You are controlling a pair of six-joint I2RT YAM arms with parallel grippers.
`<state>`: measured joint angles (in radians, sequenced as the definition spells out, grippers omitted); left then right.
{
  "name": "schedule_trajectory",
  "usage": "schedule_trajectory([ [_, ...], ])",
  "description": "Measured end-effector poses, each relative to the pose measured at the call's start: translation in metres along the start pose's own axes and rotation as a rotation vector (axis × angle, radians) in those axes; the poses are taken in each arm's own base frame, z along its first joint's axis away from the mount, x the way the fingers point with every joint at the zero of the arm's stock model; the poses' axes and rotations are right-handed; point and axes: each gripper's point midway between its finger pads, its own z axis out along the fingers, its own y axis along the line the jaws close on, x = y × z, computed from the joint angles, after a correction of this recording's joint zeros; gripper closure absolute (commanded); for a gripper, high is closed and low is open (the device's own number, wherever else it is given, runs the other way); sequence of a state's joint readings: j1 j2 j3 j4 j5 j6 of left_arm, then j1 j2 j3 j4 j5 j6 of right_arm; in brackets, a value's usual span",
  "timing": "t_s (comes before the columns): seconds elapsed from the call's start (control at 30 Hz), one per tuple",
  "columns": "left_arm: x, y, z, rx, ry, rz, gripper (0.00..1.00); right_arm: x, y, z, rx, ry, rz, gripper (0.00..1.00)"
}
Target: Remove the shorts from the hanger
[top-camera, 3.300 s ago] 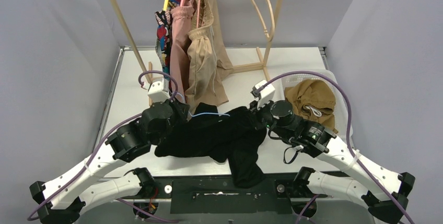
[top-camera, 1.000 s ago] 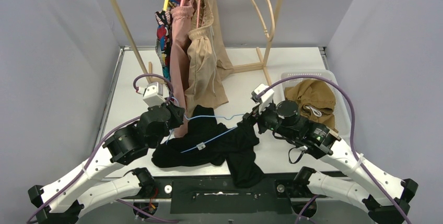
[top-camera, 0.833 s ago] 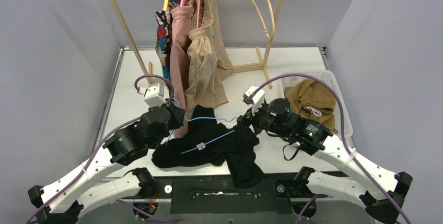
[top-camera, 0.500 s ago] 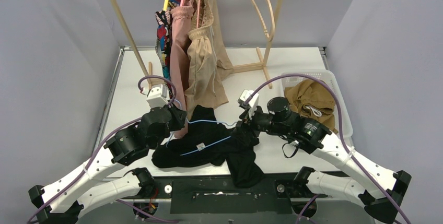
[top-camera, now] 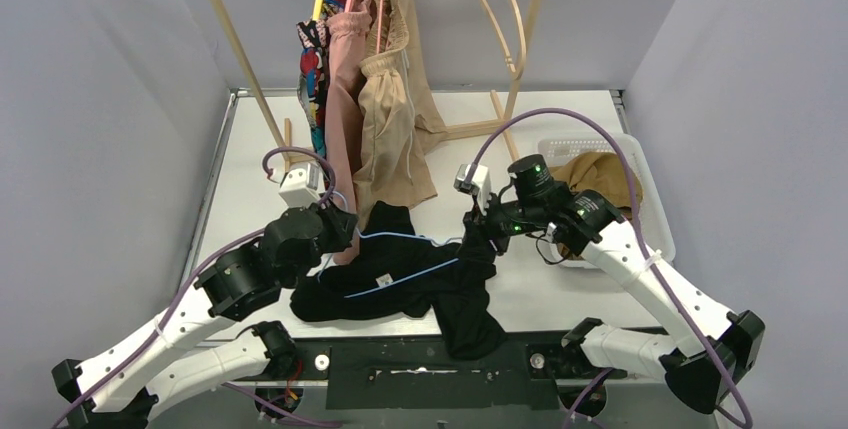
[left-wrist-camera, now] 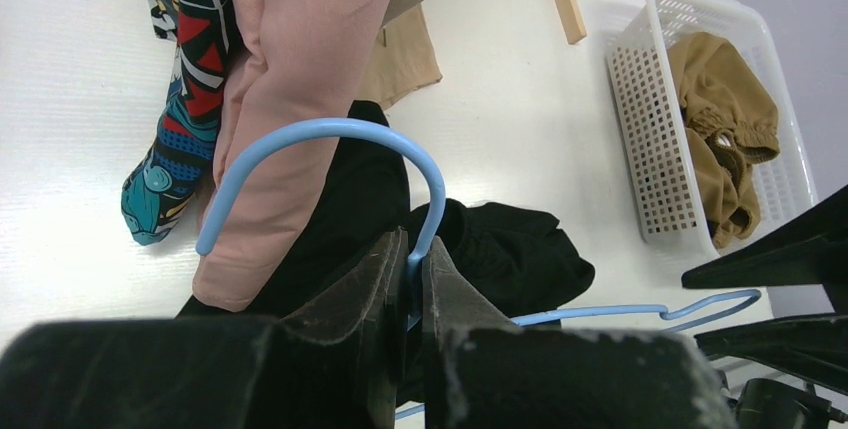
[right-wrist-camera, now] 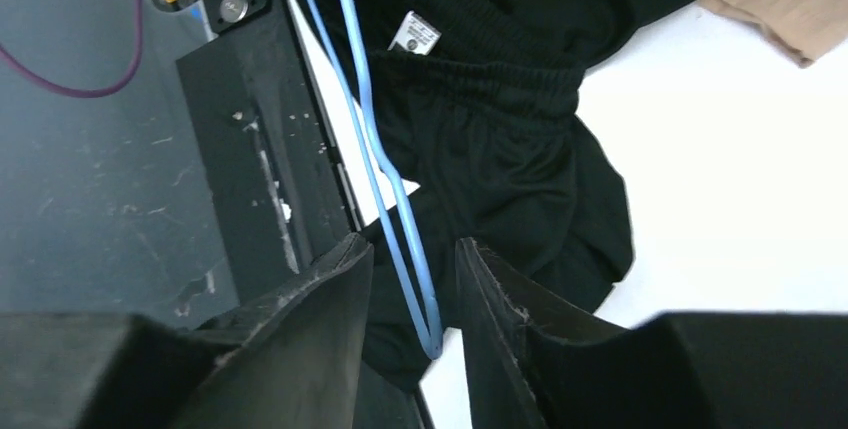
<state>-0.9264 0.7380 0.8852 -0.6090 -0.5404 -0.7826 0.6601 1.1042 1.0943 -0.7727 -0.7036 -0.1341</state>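
Broadly, the white tabletop carries a wooden rack along its far edge, where beige shorts, dusty pink shorts and comic-print shorts hang side by side. The black shorts lie crumpled at the middle of the near edge, one leg draped over it. A white basket at the right edge holds the tan-brown shorts. A blue wire hanger is held up above the black shorts. The left hand is clamped tight on the hanger's hook. The right hand stands narrowly parted, with the hanger's far end loop between its fingers.
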Motion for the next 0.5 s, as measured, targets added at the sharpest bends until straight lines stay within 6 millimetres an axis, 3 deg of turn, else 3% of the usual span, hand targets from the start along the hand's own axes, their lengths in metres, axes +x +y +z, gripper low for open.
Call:
schedule_trajectory([
  [0.13,-0.002,0.0,-0.003,0.008,-0.007,-0.006,1.0,0.001,0.007,-0.002,-0.041,-0.002,-0.005,0.96],
  [0.23,-0.003,-0.001,-0.003,0.012,-0.009,-0.008,1.0,-0.004,0.014,-0.008,-0.051,-0.035,-0.027,1.0],
  [0.27,-0.003,-0.001,-0.003,0.014,-0.009,-0.008,0.97,-0.006,0.016,-0.011,-0.052,-0.048,-0.036,1.0],
  [0.4,-0.004,-0.008,-0.003,0.043,-0.008,-0.013,0.63,-0.005,0.022,-0.019,-0.042,-0.091,-0.068,1.0],
  [0.5,-0.003,-0.009,-0.003,0.05,-0.001,-0.002,0.51,-0.003,0.027,-0.027,-0.036,-0.12,-0.089,1.0],
])
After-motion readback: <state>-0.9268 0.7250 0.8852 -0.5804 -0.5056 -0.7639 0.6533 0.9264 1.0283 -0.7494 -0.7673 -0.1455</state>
